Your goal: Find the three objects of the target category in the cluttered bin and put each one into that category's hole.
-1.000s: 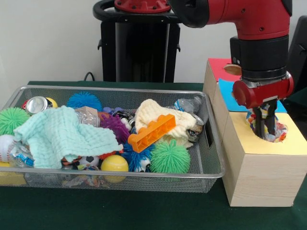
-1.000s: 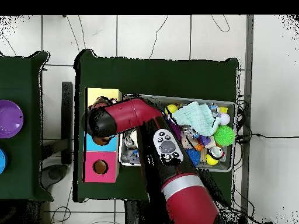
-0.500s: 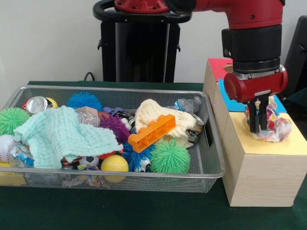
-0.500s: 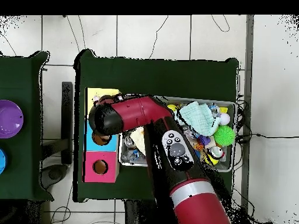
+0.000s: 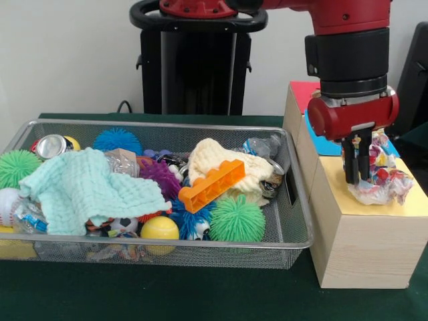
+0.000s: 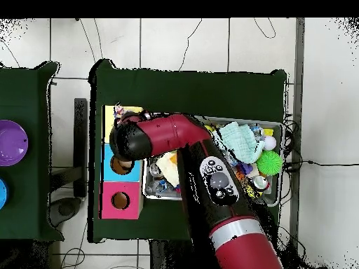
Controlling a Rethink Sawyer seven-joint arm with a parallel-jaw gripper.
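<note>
The tool point(image 5: 358, 175), pinched narrow on a crumpled wrapper point(image 5: 380, 184), hangs over the yellow top of the wooden box point(image 5: 364, 247), so the wrapper lies directly under and beside its tips, above that section's hidden hole.

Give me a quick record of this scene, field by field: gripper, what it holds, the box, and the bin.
gripper: gripper shut on crumpled wrapper, above the yellow section
held item: crumpled wrapper, multicoloured plastic, over the yellow top, not down in a hole
box: wooden box right of the bin, with yellow, blue and red sections
bin: wire bin full of clutter, including mint cloth, orange brick, green spiky ball
</note>
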